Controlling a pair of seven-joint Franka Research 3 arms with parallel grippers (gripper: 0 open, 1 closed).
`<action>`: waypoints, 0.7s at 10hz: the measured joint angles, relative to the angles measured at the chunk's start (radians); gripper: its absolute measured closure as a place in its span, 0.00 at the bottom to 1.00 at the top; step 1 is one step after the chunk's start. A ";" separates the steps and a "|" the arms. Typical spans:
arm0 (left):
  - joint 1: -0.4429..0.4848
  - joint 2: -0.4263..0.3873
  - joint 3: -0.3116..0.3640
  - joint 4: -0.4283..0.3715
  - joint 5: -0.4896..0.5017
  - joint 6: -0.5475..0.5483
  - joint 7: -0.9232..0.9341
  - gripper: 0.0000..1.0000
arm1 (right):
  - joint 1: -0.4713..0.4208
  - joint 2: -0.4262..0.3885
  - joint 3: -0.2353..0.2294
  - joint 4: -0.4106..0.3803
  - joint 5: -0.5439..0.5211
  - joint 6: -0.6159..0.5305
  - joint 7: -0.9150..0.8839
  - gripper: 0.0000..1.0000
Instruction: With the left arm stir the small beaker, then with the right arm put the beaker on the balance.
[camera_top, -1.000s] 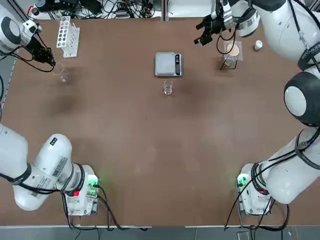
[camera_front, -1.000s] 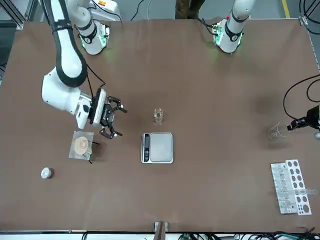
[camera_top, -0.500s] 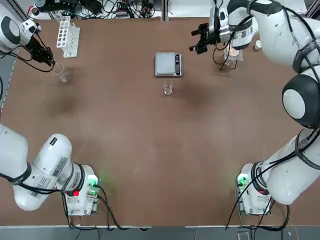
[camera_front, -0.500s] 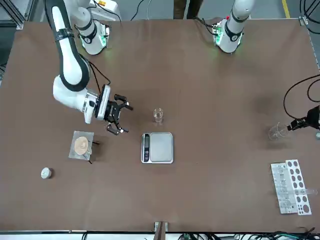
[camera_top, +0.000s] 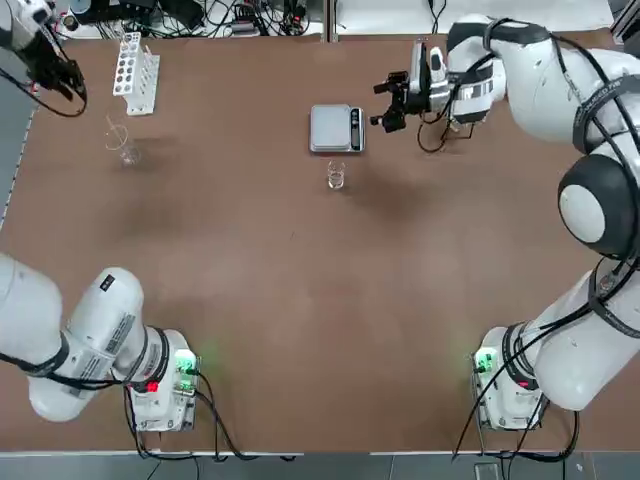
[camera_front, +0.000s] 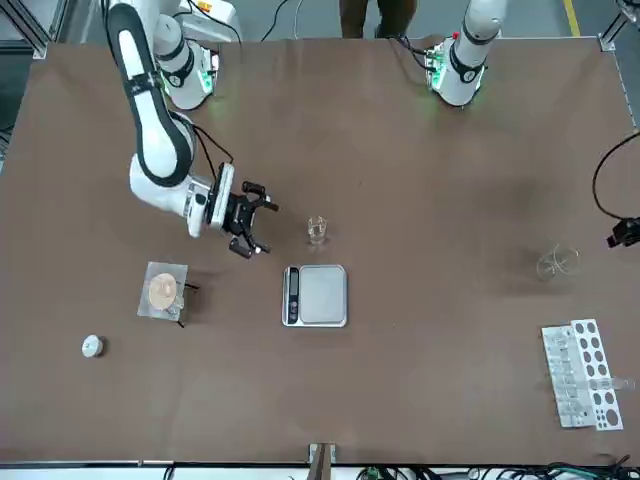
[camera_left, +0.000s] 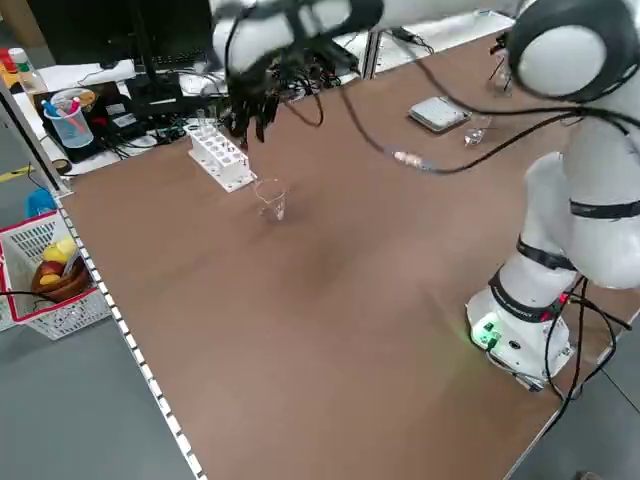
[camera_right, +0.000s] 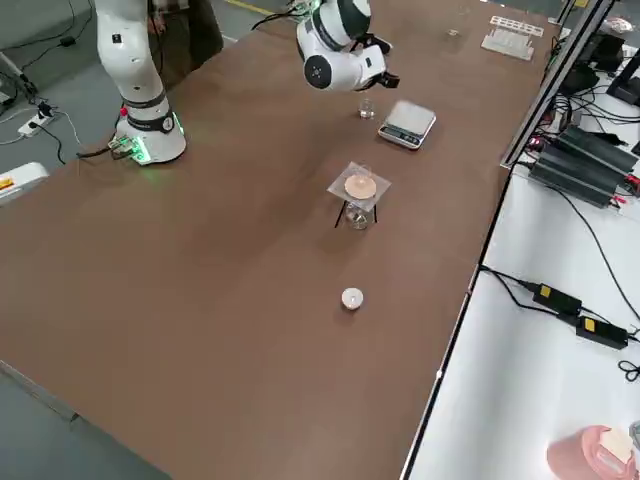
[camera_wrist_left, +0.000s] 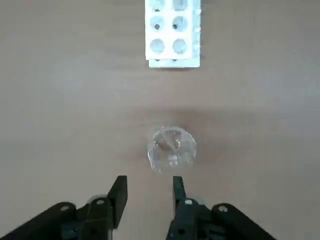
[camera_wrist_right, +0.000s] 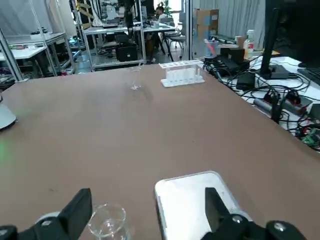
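Observation:
The small beaker (camera_top: 336, 177), a tiny clear glass cylinder, stands upright just in front of the balance (camera_top: 336, 128), a silver-grey scale with a square pan. My right gripper (camera_top: 385, 105) hovers open and empty to the right of the balance, aimed toward the beaker (camera_front: 317, 231). In the right wrist view the beaker (camera_wrist_right: 107, 225) sits near one finger, beside the pan (camera_wrist_right: 192, 195). My left gripper (camera_top: 65, 82) is at the far left corner, open and empty, drawn back from a larger flask (camera_wrist_left: 171, 150) with a thin rod in it.
A white test-tube rack (camera_top: 135, 72) stands at the far left, behind the flask (camera_top: 122, 145). A small stand carrying a tan disc (camera_front: 163, 292) and a white cap (camera_front: 92, 346) sit at the far right. Cables and equipment line the table's far edge.
My right gripper has swung from the far right corner toward the balance and small beaker. My left gripper has pulled away from the flask, straight up.

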 joint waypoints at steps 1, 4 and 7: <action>-0.001 -0.034 -0.045 0.012 -0.001 -0.054 -0.032 0.52 | 0.000 0.003 0.005 -0.021 0.020 -0.004 -0.038 0.00; -0.004 -0.047 -0.161 0.088 -0.001 -0.169 -0.150 0.24 | 0.000 0.027 0.010 -0.063 0.119 -0.006 -0.128 0.00; -0.069 -0.045 -0.205 0.151 -0.003 -0.253 -0.257 0.00 | 0.000 0.080 0.018 -0.083 0.182 -0.056 -0.213 0.00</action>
